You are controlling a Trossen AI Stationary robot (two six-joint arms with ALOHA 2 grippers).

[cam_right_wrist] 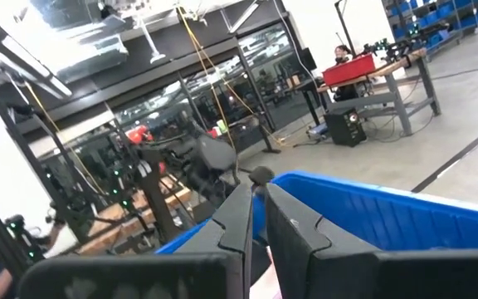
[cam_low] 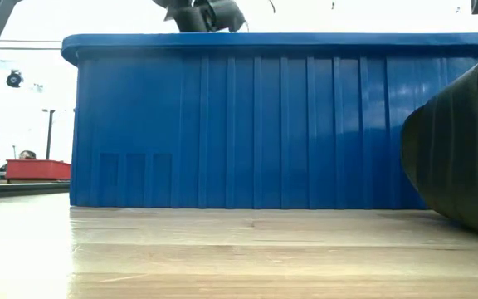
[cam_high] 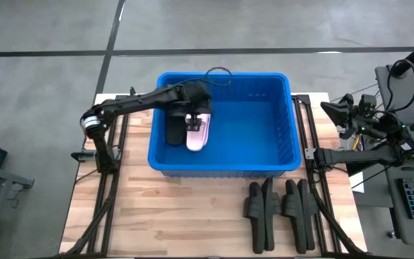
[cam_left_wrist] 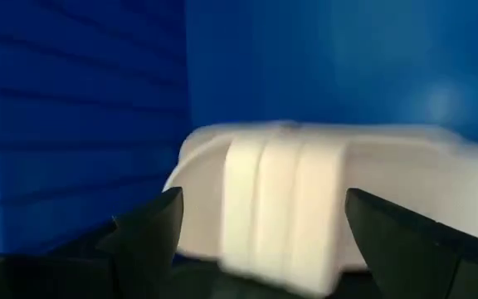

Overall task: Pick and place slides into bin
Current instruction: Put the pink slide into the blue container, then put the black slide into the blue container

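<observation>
We see the bin (cam_high: 264,137), a big bright blue tub with ribbed walls and a rim, directly beneath the left gripper (cam_high: 195,117). Inside it, right under that gripper, lies a pale pink slide (cam_high: 198,132), flat on the floor with its broad ribbed strap (cam_left_wrist: 280,208) between the gripper's spread fingers. A black slide (cam_high: 174,126) lies just beside the pink one, on the side toward the left arm's base. Outside the bin, well apart from the gripper, four black slides (cam_high: 279,212) stand on edge in a row.
</observation>
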